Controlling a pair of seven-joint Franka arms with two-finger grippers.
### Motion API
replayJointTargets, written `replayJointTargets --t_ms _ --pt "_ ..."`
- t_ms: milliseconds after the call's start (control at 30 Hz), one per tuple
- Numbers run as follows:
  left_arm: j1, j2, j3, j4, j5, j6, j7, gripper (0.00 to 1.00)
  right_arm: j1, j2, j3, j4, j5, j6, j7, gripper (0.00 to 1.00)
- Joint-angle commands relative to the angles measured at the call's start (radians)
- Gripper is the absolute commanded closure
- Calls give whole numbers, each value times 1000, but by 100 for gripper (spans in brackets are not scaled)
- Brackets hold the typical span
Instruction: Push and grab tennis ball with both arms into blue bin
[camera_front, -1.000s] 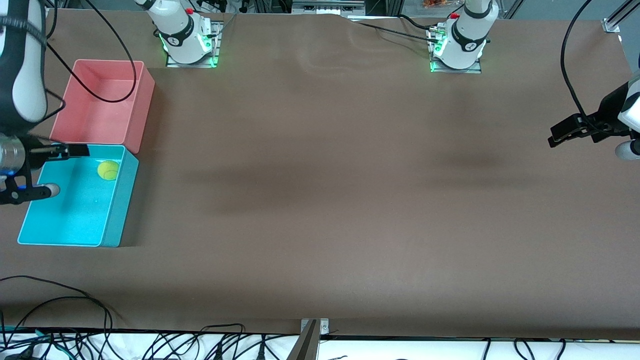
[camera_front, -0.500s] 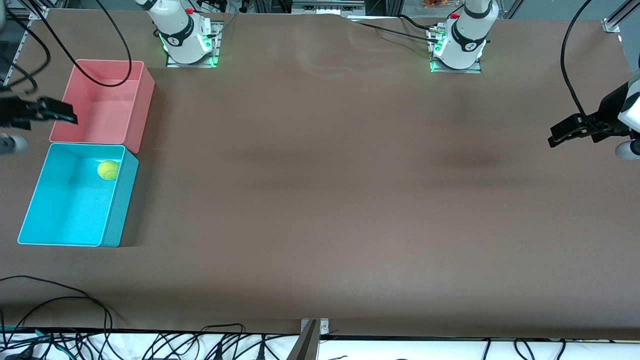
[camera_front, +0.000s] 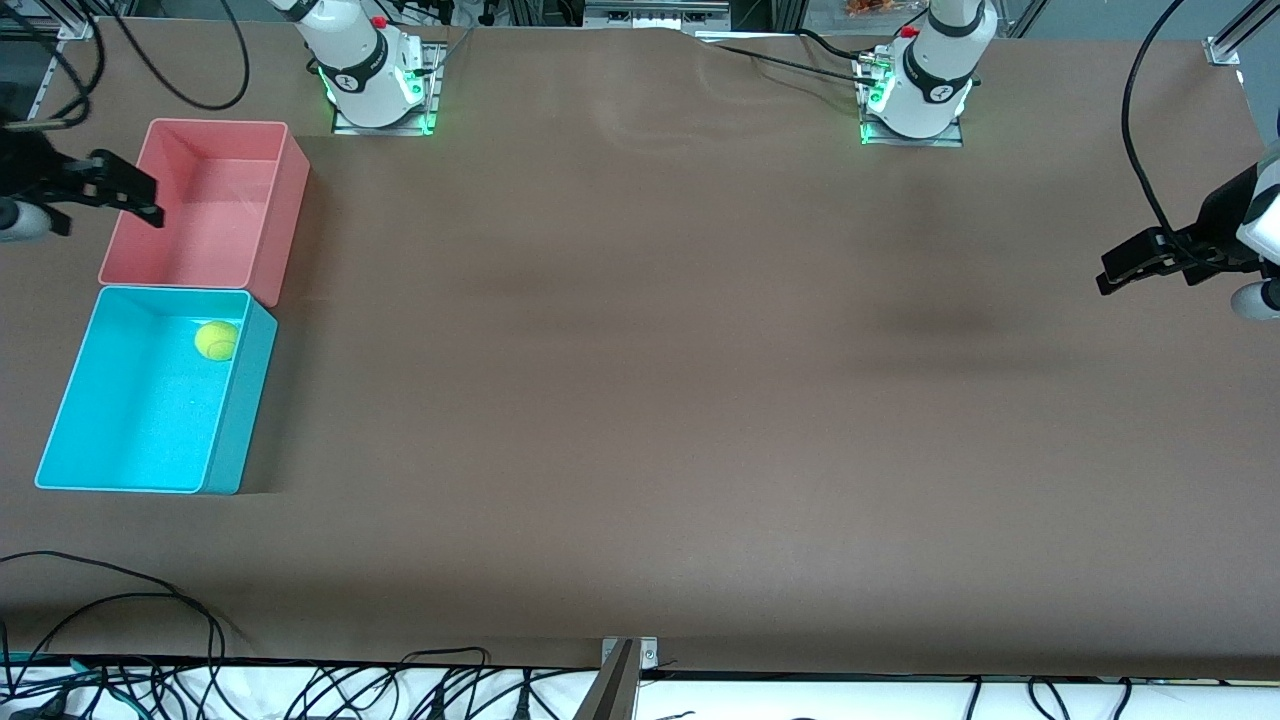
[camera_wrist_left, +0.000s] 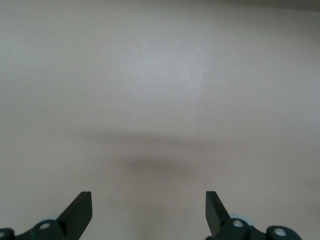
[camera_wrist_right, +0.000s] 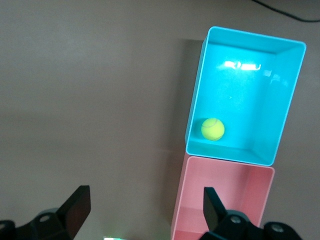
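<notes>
The tennis ball lies in the blue bin, near the wall that faces the pink bin. It also shows in the right wrist view, inside the blue bin. My right gripper is open and empty, up in the air over the pink bin's outer edge at the right arm's end of the table; its jaws stand wide apart. My left gripper is open and empty, waiting over bare table at the left arm's end.
A pink bin of the same shape stands against the blue bin, farther from the front camera, and shows in the right wrist view. Black cables lie along the table's near edge. The arm bases stand at the back.
My right gripper has lifted away from over the blue bin and now hangs by the pink bin's outer edge. The ball stays in the blue bin. The left arm has not moved.
</notes>
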Motion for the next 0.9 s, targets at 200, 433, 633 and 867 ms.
replayJointTargets --t_ms 200,433,633,867 --pt "3 -20 5 -13 -13 -7 25 0 34 -48 -52 -116 27 59 19 0" --pt "3 -20 5 -13 -13 -7 24 0 32 -31 -69 -79 25 2 8 0" --pt "3 -20 5 -13 -13 -7 25 0 21 25 -70 -10 25 -52 3 0" --pt "3 -20 5 -13 -13 -7 25 0 21 50 -67 14 25 -43 6 0"
